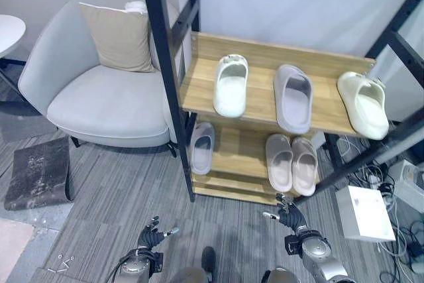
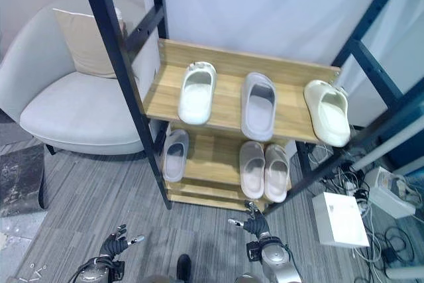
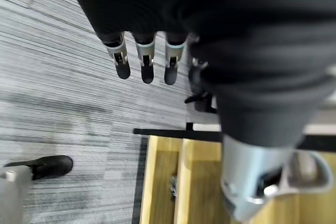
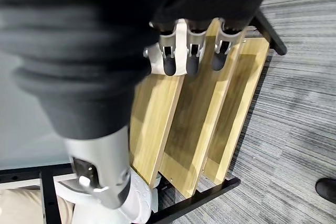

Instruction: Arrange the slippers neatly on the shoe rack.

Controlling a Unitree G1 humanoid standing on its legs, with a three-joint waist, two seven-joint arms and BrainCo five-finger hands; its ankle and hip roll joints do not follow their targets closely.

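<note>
Both hands hang low over the grey floor, holding nothing. Left hand (image 1: 151, 236) and right hand (image 1: 289, 216) have loose, straight fingers, maybe resting before a reach. Just past the right fingers sits the shoe rack (image 1: 218, 193). Its low shelf holds a beige pair (image 1: 291, 162) and one grey slipper (image 1: 202, 147). Higher up lie three more slippers (image 1: 293, 97), spread apart. No words can be read.

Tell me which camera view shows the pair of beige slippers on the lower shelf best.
The left eye view: the pair of beige slippers lies whole, side by side. The right eye view shows it too, slightly smaller. The wrist views show wooden shelf boards.
</note>
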